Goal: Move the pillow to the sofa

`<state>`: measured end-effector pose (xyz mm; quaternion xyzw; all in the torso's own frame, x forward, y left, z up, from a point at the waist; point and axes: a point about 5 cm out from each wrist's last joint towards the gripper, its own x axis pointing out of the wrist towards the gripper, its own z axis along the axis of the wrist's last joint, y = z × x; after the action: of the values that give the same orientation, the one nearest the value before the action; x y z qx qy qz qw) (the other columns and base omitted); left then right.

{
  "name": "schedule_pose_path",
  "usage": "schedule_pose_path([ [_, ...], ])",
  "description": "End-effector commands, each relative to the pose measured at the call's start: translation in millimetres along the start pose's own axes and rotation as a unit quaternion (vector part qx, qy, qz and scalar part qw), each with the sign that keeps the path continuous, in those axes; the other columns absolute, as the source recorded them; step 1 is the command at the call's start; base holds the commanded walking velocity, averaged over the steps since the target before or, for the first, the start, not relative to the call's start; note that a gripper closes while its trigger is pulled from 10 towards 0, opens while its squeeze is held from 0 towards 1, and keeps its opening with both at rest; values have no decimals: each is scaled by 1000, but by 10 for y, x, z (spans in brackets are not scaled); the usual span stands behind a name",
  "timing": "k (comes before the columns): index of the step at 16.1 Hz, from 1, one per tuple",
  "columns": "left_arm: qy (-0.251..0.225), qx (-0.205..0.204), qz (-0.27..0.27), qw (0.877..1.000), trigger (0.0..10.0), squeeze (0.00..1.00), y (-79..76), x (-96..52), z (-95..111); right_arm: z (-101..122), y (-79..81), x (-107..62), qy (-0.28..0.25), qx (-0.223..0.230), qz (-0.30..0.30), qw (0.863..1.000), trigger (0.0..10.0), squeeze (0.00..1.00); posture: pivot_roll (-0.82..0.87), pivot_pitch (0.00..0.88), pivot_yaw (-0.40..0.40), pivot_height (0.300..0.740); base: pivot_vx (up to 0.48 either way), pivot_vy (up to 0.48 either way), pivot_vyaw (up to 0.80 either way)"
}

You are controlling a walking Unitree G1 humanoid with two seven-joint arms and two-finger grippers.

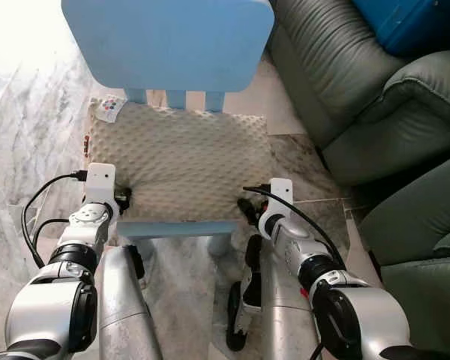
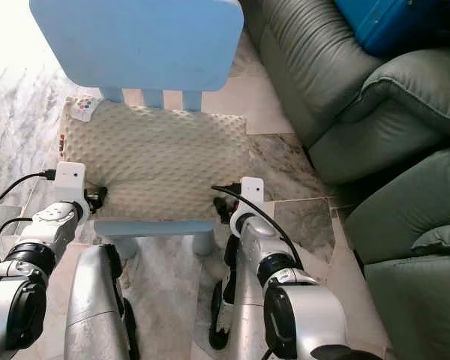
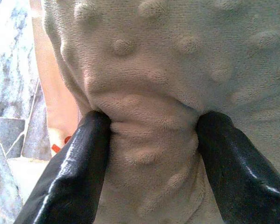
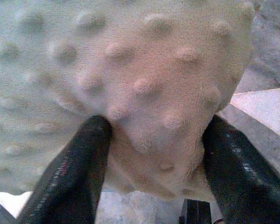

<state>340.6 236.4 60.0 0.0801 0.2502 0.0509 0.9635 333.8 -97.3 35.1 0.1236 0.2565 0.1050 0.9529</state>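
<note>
Pillow [image 1: 181, 161], cream with raised dots, lies across the seat of a small blue chair [image 1: 169, 37]. Left tool [image 3: 151, 135] pinches a fold at the pillow's near left corner, its black fingers [image 3: 74, 168] closed on the fabric. Right tool [image 4: 156, 154] likewise squeezes the near right corner. Grey-green sofa [image 1: 360, 97] sits to the right on marble floor [image 1: 30, 127].

A cream bumpy pillow [image 1: 181, 162] lies on the blue chair [image 1: 176, 226].

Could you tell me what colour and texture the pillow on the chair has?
Cream, covered in raised dots; the pillow shows best in the left eye view.
</note>
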Motion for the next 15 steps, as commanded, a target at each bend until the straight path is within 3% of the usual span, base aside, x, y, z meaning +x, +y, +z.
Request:
schedule_pose_path([
  [1,33,-5,-12,999,0,0,-52,-16,-181,-110,-49,-22,19,17,-8,1000,0,0,99,304,-146,542,0,0,0],
  [7,25,-18,-13,999,0,0,-68,-14,-166,-86,-52,-19,16,8,-5,1000,0,0,96,288,-150,542,0,0,0],
  [10,23,-19,-14,999,0,0,-82,-9,-147,14,-169,-29,3,20,-24,999,0,0,97,281,-148,542,0,0,0],
  [15,23,-29,-6,999,0,0,-109,-1,-135,32,-332,-67,8,0,-42,999,0,0,82,245,-160,542,0,0,0],
])
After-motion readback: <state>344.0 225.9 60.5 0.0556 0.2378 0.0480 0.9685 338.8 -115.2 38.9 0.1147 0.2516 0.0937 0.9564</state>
